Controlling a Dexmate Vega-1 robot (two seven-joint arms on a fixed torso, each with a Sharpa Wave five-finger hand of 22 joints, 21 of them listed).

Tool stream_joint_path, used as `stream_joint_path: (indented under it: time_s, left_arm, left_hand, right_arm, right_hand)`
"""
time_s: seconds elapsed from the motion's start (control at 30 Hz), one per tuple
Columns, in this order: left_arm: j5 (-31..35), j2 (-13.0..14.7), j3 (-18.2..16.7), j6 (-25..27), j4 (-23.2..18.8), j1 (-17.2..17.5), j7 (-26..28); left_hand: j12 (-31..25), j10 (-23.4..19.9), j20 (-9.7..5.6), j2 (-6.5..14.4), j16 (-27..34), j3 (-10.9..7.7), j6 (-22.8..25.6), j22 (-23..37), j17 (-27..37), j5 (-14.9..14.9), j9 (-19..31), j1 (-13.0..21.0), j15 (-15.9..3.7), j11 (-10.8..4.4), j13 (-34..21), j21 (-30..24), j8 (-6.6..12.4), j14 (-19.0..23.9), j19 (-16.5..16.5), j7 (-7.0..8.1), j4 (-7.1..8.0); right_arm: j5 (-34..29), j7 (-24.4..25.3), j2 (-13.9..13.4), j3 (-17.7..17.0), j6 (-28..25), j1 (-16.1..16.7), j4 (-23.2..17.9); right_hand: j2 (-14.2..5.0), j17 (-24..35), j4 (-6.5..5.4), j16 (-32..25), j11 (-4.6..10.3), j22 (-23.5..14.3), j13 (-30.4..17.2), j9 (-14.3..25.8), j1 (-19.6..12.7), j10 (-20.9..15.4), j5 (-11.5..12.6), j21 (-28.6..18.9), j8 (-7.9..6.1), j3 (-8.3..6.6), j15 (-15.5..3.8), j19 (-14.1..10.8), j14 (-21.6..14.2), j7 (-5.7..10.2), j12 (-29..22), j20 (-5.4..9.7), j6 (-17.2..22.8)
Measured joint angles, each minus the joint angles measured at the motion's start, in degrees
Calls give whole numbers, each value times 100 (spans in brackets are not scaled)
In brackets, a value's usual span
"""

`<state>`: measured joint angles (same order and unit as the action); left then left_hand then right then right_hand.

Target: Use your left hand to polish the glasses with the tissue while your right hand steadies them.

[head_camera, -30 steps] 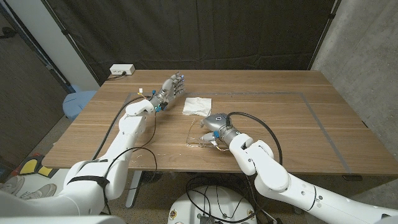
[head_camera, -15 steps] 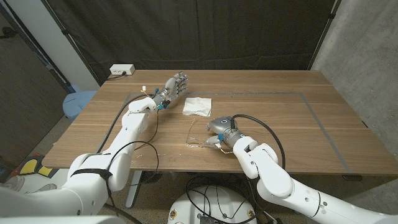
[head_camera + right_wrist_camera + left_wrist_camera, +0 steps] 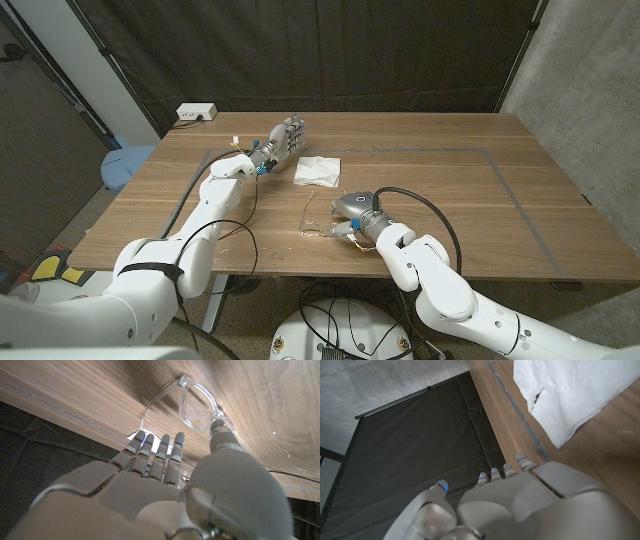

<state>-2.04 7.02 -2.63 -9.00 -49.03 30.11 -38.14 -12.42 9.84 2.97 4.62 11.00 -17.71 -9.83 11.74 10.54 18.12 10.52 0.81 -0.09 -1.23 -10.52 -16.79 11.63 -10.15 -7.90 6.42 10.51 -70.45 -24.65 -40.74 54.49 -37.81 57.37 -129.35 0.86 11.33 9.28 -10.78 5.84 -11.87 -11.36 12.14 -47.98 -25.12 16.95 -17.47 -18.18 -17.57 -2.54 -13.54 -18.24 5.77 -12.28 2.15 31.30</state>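
Observation:
The clear-framed glasses point(image 3: 318, 221) lie on the wooden table near its front edge, one temple folded out. My right hand point(image 3: 352, 206) is at their right end; in the right wrist view its thumb tip touches the corner of the glasses point(image 3: 198, 406), with the fingers point(image 3: 159, 446) straight and together beside the temple, nothing pinched. The white tissue point(image 3: 317, 169) lies flat behind the glasses. My left hand point(image 3: 286, 136) hovers just left of the tissue point(image 3: 570, 395), held up with its fingers extended and holding nothing. The palm of that left hand point(image 3: 520, 505) shows in the left wrist view.
A white power box point(image 3: 196, 112) sits at the table's back left corner. A dark tape line point(image 3: 500, 165) marks a rectangle on the tabletop. A blue object point(image 3: 125, 166) is off the table's left edge. Black curtain hangs behind.
My left hand has drifted slightly right, closer to the tissue. My right hand has shifted a little toward the front edge beside the glasses. Glasses and tissue have not moved.

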Motion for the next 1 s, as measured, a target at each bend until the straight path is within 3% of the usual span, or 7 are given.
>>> stream_joint_path:
  time_s: [0.03,0.2,0.5,0.53,0.67,0.9,1.0]
  left_arm:
    - [8,-63,-15,-6,241,-161,-2]
    - [47,-73,-22,-34,300,-200,-13]
    - [133,-73,-22,-103,300,-200,-45]
    - [147,-104,-36,-121,644,-414,-51]
    - [197,-119,-39,-189,831,-516,-80]
    - [284,-145,-68,-318,1171,-697,-110]
    - [306,-153,-83,-350,1294,-766,-121]
  left_hand:
    - [0,0,0,0,0,0,0,0,0,0,0,0,0,0,0,0,0,0,0,0,0]
    - [0,0,0,0,0,0,0,0,0,0,0,1,0,0,0,0,0,0,0,0,0]
    - [0,0,0,-16,0,24,0,0,0,0,0,16,0,0,0,0,0,0,0,0,24]
    - [7,0,0,-38,0,24,0,0,0,0,14,38,0,0,0,0,0,0,0,0,24]
    - [45,0,0,-37,0,40,0,0,0,0,30,38,0,0,0,0,0,0,0,0,8]
    - [45,0,0,-36,0,40,0,0,-1,0,30,37,0,0,0,0,-44,0,0,0,8]
    - [45,0,11,16,0,40,0,0,-1,0,30,-16,0,0,0,0,-44,0,-12,0,8]
  right_arm:
    - [297,297,8,13,112,0,14]
    - [298,352,34,63,116,-1,105]
    - [298,352,81,127,116,9,250]
    - [283,625,88,131,130,12,263]
    - [332,731,113,150,131,29,315]
    - [407,1036,133,172,143,74,432]
    - [423,1163,138,176,147,86,465]
  right_hand:
    - [-14,0,6,0,1,0,0,0,-22,-1,26,0,-34,-6,0,0,0,24,0,0,24]
    - [35,0,-60,-72,45,-27,0,46,-76,-194,28,0,-196,127,20,0,-83,85,-49,0,263]
    - [206,28,-91,-72,55,-27,-25,79,24,-219,28,0,-240,281,20,-1,-83,55,-49,0,269]
    - [214,28,-91,-72,54,-27,-25,80,17,-219,28,0,-240,280,20,-1,-83,55,-49,0,268]
    - [213,53,-115,-111,105,-27,-25,106,16,-294,28,0,-318,304,18,-3,-170,78,-86,2,313]
    - [160,81,-133,-259,272,-27,-78,149,-142,-867,117,-88,-660,355,-1,-251,-679,107,-298,0,840]
    - [134,107,-138,-258,310,-27,-78,159,-215,-904,117,-118,-707,360,8,-251,-689,153,-298,1,939]
